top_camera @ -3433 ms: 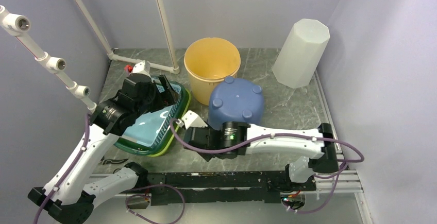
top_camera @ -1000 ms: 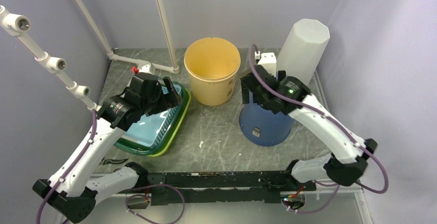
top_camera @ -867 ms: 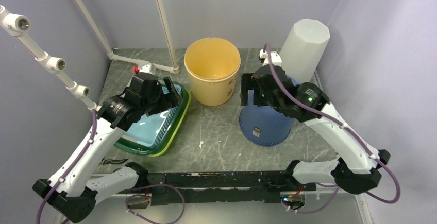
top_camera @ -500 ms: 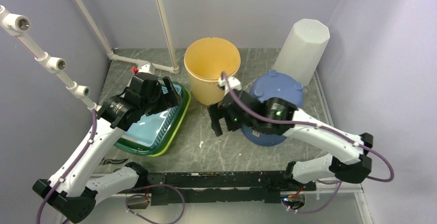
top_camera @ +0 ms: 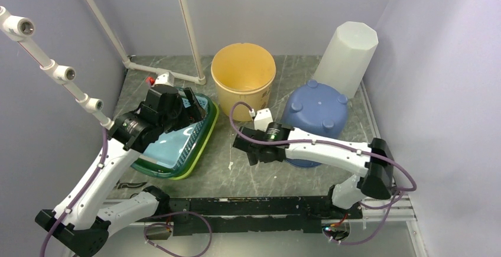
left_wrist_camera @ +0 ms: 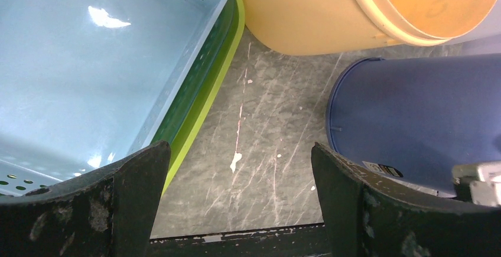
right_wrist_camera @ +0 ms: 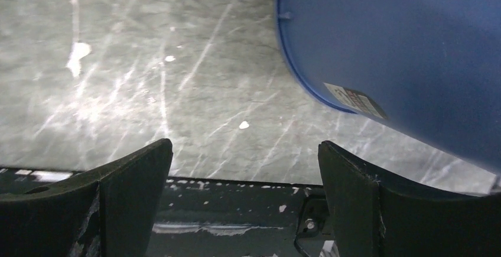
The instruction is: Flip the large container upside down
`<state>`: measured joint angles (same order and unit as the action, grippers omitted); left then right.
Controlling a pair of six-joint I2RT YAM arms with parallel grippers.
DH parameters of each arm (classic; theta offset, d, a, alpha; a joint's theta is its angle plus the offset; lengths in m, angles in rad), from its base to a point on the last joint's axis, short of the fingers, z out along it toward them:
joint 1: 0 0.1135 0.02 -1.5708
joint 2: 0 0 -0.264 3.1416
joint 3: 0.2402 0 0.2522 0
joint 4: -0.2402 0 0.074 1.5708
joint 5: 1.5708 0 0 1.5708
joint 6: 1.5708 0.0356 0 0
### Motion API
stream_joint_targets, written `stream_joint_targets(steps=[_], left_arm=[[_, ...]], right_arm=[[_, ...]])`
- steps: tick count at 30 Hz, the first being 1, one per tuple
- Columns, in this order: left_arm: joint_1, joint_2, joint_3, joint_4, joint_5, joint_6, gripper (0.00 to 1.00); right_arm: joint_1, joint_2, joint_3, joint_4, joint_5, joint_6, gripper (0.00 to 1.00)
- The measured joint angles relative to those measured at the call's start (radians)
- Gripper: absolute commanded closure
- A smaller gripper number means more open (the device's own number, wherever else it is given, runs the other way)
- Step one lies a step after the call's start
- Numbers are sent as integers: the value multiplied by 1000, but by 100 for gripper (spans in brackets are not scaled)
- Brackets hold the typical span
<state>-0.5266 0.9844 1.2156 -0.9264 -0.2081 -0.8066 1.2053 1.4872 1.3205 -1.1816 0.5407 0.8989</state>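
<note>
The large container, a blue bucket (top_camera: 316,112), stands mouth down on the table at centre right, its footed base facing up. It also shows in the left wrist view (left_wrist_camera: 413,109) and the right wrist view (right_wrist_camera: 402,38), where a label sits near its rim. My right gripper (top_camera: 247,150) hangs open just left of the bucket, well above the table and not touching it. In its own view the right gripper (right_wrist_camera: 245,150) has nothing between the fingers. My left gripper (top_camera: 192,104) is open above the baskets, and the left gripper (left_wrist_camera: 239,153) is also empty.
A yellow bucket (top_camera: 243,71) stands upright behind the blue one. A white octagonal container (top_camera: 345,59) stands at the back right. Stacked teal and green baskets (top_camera: 171,145) lie at the left, under the left arm. White pipes run along the back left.
My right arm has swung lower at the left of the blue bucket. The bucket stays mouth down. The left arm has hardly moved.
</note>
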Motion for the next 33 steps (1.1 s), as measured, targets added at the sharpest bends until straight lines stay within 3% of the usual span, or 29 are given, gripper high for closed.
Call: stream_joint_targets(steps=[6, 15, 33], left_arm=[[0, 0, 0, 0, 0, 0, 5], [0, 0, 0, 0, 0, 0, 5], [0, 0, 0, 0, 2, 0, 5]], right_arm=[[-44, 36, -40, -48, 67, 62, 2], [-306, -85, -161, 21, 82, -13, 0], [-739, -245, -233, 86, 52, -107, 0]])
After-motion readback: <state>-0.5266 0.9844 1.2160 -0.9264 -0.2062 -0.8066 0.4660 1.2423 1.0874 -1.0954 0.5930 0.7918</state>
